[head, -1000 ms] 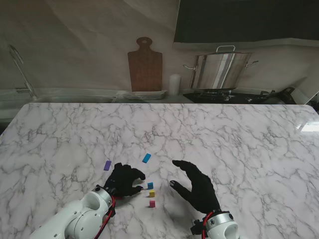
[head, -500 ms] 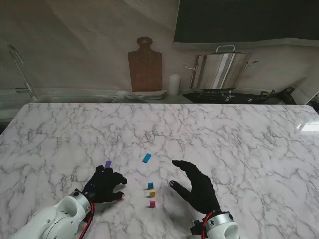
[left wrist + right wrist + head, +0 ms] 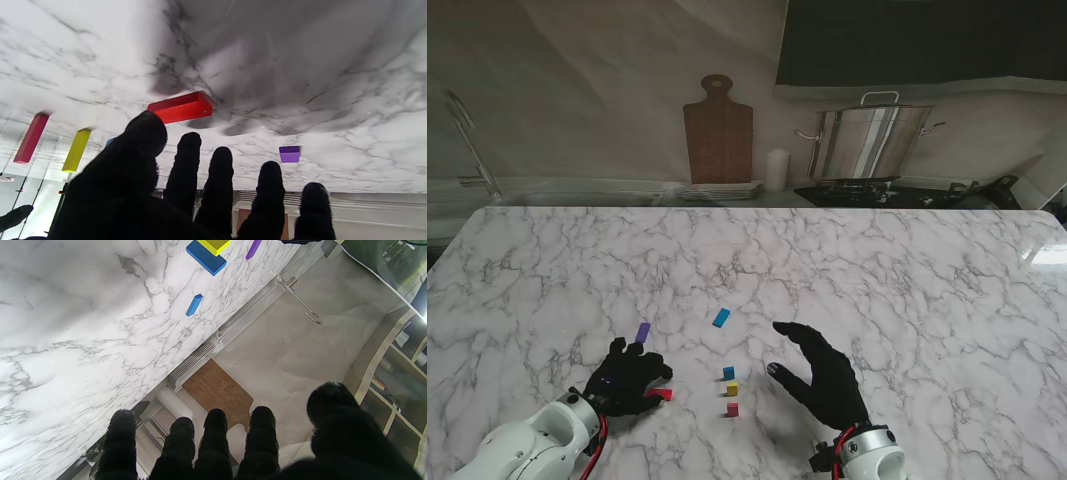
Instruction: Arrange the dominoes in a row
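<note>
Three small dominoes stand in a short row: blue (image 3: 728, 373), yellow (image 3: 732, 388) and magenta (image 3: 732, 409). A red domino (image 3: 659, 394) lies flat on the marble just off the thumb of my left hand (image 3: 627, 376). That hand is open with fingers spread; in the left wrist view the red domino (image 3: 180, 107) rests on the table beyond the fingertips. A purple domino (image 3: 642, 332) lies just past this hand. Another blue domino (image 3: 721, 317) lies flat farther from me. To the right of the row my right hand (image 3: 822, 376) hovers open and empty.
The marble table (image 3: 907, 290) stretches wide on all sides. Behind its far edge are a wooden cutting board (image 3: 718, 130), a steel pot (image 3: 872, 140) on a stove, and a stack of plates (image 3: 717, 190).
My left hand has drawn back to the left, away from the row. The red domino now shows lying beside its thumb. The right hand has not moved.
</note>
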Robot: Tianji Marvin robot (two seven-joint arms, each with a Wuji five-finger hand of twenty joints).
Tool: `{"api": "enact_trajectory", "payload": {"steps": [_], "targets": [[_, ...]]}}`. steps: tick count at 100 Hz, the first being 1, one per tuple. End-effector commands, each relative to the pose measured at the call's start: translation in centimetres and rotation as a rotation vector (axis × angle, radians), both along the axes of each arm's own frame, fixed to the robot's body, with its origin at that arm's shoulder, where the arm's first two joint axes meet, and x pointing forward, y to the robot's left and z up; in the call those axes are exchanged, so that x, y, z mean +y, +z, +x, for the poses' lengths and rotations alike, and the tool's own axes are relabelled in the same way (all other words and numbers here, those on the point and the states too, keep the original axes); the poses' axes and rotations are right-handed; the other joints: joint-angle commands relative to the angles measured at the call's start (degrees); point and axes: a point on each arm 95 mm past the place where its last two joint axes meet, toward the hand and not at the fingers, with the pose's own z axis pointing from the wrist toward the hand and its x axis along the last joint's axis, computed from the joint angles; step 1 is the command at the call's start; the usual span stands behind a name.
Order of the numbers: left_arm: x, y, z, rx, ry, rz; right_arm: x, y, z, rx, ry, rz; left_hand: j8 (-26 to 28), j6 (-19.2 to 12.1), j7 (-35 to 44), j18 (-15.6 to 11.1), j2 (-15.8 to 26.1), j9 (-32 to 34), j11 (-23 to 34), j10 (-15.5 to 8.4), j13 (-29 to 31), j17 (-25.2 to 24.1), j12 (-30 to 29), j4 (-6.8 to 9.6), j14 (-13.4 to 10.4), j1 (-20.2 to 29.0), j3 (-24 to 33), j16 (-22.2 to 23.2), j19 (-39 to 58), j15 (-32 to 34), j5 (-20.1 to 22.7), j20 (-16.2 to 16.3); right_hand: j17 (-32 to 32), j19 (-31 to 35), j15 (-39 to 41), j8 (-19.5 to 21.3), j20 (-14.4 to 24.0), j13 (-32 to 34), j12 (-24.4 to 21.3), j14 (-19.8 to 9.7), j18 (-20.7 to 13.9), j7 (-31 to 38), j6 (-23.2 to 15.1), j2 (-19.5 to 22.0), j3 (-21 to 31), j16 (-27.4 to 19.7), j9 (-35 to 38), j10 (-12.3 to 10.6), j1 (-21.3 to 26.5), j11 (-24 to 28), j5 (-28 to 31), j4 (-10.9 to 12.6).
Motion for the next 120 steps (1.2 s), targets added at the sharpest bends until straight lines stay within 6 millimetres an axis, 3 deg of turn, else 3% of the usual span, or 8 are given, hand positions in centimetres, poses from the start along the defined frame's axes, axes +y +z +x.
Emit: {"api": "enact_trajectory", "payload": {"steps": [1, 19, 34, 49, 64, 70, 120], "targets": [[0.2, -0.7, -0.5, 0.025, -0.008, 0.014, 0.0, -0.1, -0.2, 0.006, -0.004, 0.0, 1.8, -0.6, 1.9, -0.7, -0.7, -1.9, -0.2, 0.8, -1.4, -1.1, -0.4, 1.16, 1.5, -0.9, 1.7, 0.3, -1.4, 0.4, -1.4, 1.3, -0.1, 0.2, -1.1, 0.9, 0.8, -0.5, 0.4, -1.5, -1.8, 0.7, -1.1, 1.7, -0.9, -0.8, -2.3, -0.7, 2.1, 0.6, -1.7, 1.5], [0.1, -1.2, -0.8, 0.023, -0.015, 0.022, 0.0, -0.1, -0.1, 0.006, -0.005, 0.001, 6.0, -0.8, 7.7, -0.6, -1.8, -2.0, 0.8, 0.7, -0.8, -0.9, 0.5, 0.74, 1.2, -1.6, 4.4, 1.1, -0.8, 1.6, -2.2, 2.0, -0.1, 0.2, -1.0, 0.9, 0.8, -0.5, 0.4, -1.5, -1.8, 0.7, -1.1, 1.7, -0.9, -0.8, -2.3, -0.8, 2.1, 0.6, -1.7, 1.5], [0.1, -1.8, -0.8, 0.007, -0.017, 0.032, 0.0, -0.1, -0.1, 0.005, -0.005, 0.0, 7.2, -0.7, 9.2, -0.4, -2.8, 4.3, 8.5, -3.8, 1.9, -0.4, 5.3, 0.5, 0.1, -1.4, 6.6, 2.8, 2.3, 4.7, -3.0, 2.2, -0.1, 0.2, -1.1, 0.9, 0.8, -0.5, 0.4, -1.5, -1.8, 0.7, -1.1, 1.7, -0.9, -0.8, -2.3, -0.7, 2.1, 0.6, -1.7, 1.5], [0.0, -2.3, -0.9, 0.004, -0.018, 0.037, 0.0, -0.1, -0.1, 0.005, -0.005, 0.0, 7.9, 0.6, 10.8, -0.3, -3.9, 9.1, 12.8, -5.7, 3.6, -0.3, 7.4, 0.25, -0.6, -1.8, 8.7, 3.6, 5.0, 6.9, -2.4, 0.8, -0.1, 0.2, -1.1, 0.8, 0.8, -0.6, 0.4, -1.5, -1.8, 0.7, -1.1, 1.7, -0.9, -0.8, -2.3, -0.7, 2.1, 0.7, -1.7, 1.5], [-0.1, -2.6, -1.0, -0.001, -0.015, 0.036, 0.0, -0.1, -0.1, 0.006, -0.005, 0.0, 11.6, 2.6, 15.3, -0.2, -5.7, 9.8, 17.9, -5.1, 3.8, -0.3, 10.8, -0.15, -0.9, -1.8, 11.5, 5.3, 7.2, 9.7, -3.4, -0.3, -0.1, 0.2, -1.1, 0.8, 0.8, -0.6, 0.4, -1.5, -1.8, 0.7, -1.1, 1.7, -0.9, -0.8, -2.3, -0.7, 2.1, 0.7, -1.7, 1.5], [-0.1, -2.7, -1.0, 0.001, -0.016, 0.041, 0.0, -0.1, -0.1, 0.006, -0.005, 0.0, 14.4, 3.1, 17.5, -0.1, -6.7, 9.0, 20.5, -4.6, 3.2, -0.4, 15.1, -1.07, -1.2, -1.5, 12.0, 6.1, 7.6, 10.8, -4.4, -0.9, -0.1, 0.2, -1.0, 0.8, 0.8, -0.5, 0.4, -1.5, -1.8, 0.7, -1.1, 1.7, -0.9, -0.8, -2.3, -0.7, 2.1, 0.7, -1.7, 1.5], [-0.1, -2.4, -1.5, -0.024, -0.033, 0.029, 0.0, 0.0, -0.1, 0.007, -0.006, 0.0, 17.7, 3.5, 18.7, -0.2, -7.9, 8.2, 23.1, -4.1, 2.9, -0.5, 22.7, -2.06, -1.6, -0.5, 11.8, 8.2, 8.3, 13.4, -5.8, -1.0, -0.1, 0.2, -1.1, 0.8, 0.8, -0.6, 0.4, -1.5, -1.9, 0.8, -1.1, 1.9, -1.0, -0.8, -2.4, -0.7, 2.3, 0.6, -1.7, 1.5]]}}
